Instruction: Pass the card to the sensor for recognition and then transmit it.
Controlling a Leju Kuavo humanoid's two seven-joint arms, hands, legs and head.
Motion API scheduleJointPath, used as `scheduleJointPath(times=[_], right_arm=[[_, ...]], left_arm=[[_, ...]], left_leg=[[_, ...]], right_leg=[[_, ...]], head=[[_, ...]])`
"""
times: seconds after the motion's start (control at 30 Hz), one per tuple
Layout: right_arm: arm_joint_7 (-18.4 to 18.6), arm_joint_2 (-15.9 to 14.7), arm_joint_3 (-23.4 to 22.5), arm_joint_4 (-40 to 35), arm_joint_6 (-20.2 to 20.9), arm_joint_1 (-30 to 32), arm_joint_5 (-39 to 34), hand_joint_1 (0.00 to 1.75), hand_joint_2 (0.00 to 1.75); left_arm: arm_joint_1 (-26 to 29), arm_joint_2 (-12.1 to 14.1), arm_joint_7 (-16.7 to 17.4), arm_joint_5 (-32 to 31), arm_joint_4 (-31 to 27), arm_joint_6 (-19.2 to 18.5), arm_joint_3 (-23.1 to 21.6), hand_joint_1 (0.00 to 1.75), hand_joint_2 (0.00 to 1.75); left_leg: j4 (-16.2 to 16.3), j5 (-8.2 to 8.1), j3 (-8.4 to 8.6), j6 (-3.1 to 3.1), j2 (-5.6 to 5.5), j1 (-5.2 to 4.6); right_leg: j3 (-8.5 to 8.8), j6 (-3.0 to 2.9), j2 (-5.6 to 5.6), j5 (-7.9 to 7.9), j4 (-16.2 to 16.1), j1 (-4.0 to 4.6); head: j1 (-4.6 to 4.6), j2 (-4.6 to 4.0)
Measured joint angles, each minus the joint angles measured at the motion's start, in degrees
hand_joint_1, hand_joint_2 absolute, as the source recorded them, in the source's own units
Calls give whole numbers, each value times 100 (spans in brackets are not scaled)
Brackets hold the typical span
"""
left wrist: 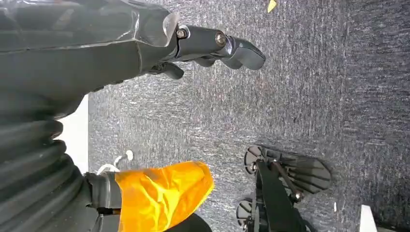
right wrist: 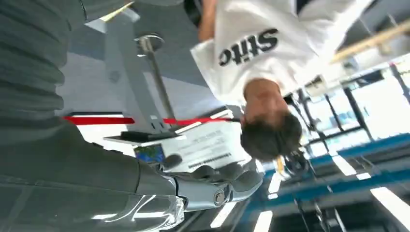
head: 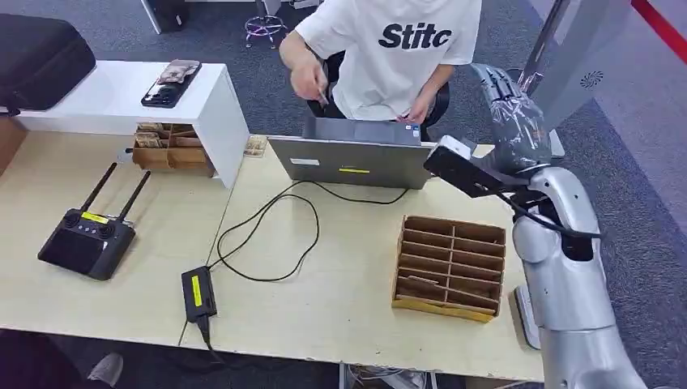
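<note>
At the upper right of the head view, the right hand point(head: 509, 113) was raised beside a tall grey sensor stand point(head: 579, 57). In the right wrist view the card point(right wrist: 203, 150) was pinched in its fingers point(right wrist: 227, 174), seemingly presented for reading. The left hand point(left wrist: 212, 46) was seen with fingers open, holding nothing.

"Stitc" on white T-shirt point(head: 397, 49)
</note>
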Motion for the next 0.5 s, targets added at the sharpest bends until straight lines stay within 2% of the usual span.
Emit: scheduleJointPath(times=[0.07, 0.2, 0.23, 0.27, 0.37, 0.5], right_arm=[[-106, 2, -2, -488, -115, 317, -171, 0, 175], [-120, 2, -2, -545, -127, 381, -192, 0, 175], [-290, 11, -13, -1122, -279, 827, -443, 0, 175], [-761, 59, -88, -2352, -689, 2123, -940, 0, 175], [-1224, 162, -208, -3274, -975, 3174, -1340, 0, 175], [-1694, 370, -424, -4120, -1198, 4220, -1825, 0, 175]], left_arm=[[3, -15, 0, 0, 0, 13, 30, 0, 175], [4, -17, 0, 0, 0, 13, 35, 0, 175], [12, -46, 0, 0, 0, 41, 107, 0, 175], [45, -116, 20, 2, 2, 147, 267, 0, 175], [74, -186, 123, 2, 2, 238, 365, 0, 175], [115, -262, 225, 2, 4, 354, 466, 0, 175]], left_leg=[[0, -1, -1, 1, -1, 0], [0, -1, -1, 1, -2, 0], [0, -4, -1, 1, -6, 0], [-1, -16, -4, 1, -16, 0], [-1, -26, -3, 0, -11, -1], [-1, -33, -2, -3, -7, -1]], right_leg=[[1, 1, -3, -2, -1, 0], [1, 1, -4, -2, -2, 0], [2, 5, -10, -6, -5, 0], [4, 4, -20, -17, -5, 0], [3, 0, -17, -26, -5, 0], [0, -1, -13, -29, -5, -1]], head=[[2, 0], [4, 0], [0, 0], [0, 0], [4, 0], [-2, 0]])
